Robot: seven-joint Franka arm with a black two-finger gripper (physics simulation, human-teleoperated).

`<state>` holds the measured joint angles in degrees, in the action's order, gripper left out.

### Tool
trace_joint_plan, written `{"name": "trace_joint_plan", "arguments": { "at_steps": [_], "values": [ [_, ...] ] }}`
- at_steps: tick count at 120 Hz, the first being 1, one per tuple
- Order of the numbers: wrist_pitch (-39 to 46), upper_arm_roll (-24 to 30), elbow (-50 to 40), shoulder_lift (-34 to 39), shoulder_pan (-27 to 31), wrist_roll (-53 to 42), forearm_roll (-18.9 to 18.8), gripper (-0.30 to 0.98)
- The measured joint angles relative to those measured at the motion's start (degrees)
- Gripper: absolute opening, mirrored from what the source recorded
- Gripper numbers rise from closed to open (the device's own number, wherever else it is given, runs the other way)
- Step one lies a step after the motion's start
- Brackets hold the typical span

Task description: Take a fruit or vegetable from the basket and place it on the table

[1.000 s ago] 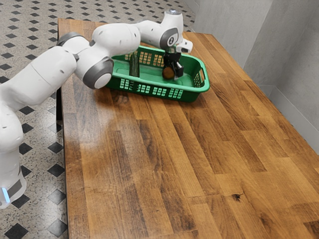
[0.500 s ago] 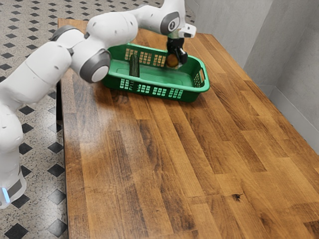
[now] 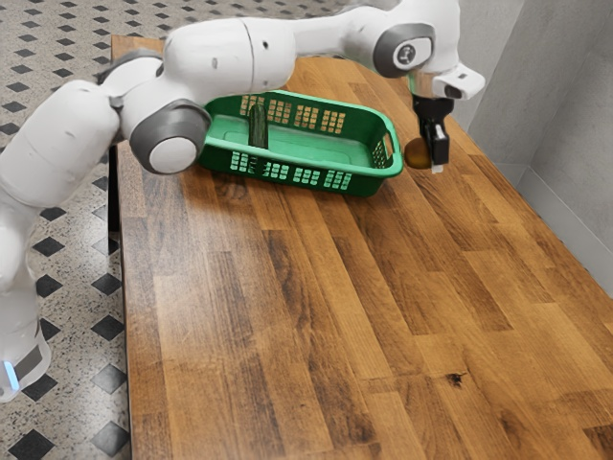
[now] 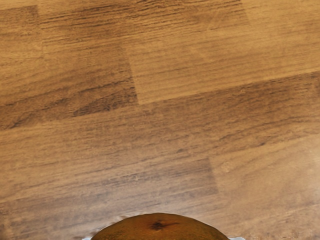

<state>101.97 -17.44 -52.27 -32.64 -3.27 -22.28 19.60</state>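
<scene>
Black two-finger gripper (image 3: 432,159), pinching round orange-brown fruit (image 3: 417,153), has cleared green plastic basket (image 3: 297,161); judgement: lower to brown wooden table (image 3: 335,287) next.

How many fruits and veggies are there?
2: one round orange-brown fruit in my gripper, and one long dark-green vegetable in the green basket. The basket's side might hide more.

Arm (image 3: 215,62): white, rounded, thin seams
Joint ring (image 3: 165,125): grey, white cap
Wrist disc (image 3: 407,55): grey, pale marking
Light strip (image 3: 11,374): blue
Gripper (image 3: 428,158): black, pale tip
</scene>
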Motion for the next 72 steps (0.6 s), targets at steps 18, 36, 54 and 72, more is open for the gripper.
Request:
{"name": "trace_joint_plan", "arguments": {
  "at_steps": [18, 36, 54, 72],
  "values": [
    [-1.89, 0.59, -4.33, -0.04, -4.79, -0.13, -0.12, 0.29],
    [-2.56, 2.56, -7.08, -0.66, -6.04, -0.24, -0.62, 0.29],
    [-2.88, 3.20, -7.61, -0.87, -6.14, -0.33, -0.75, 0.50],
    [-3.20, 3.21, -7.62, -0.80, -5.98, -0.45, -0.50, 0.62]
  ]
}}
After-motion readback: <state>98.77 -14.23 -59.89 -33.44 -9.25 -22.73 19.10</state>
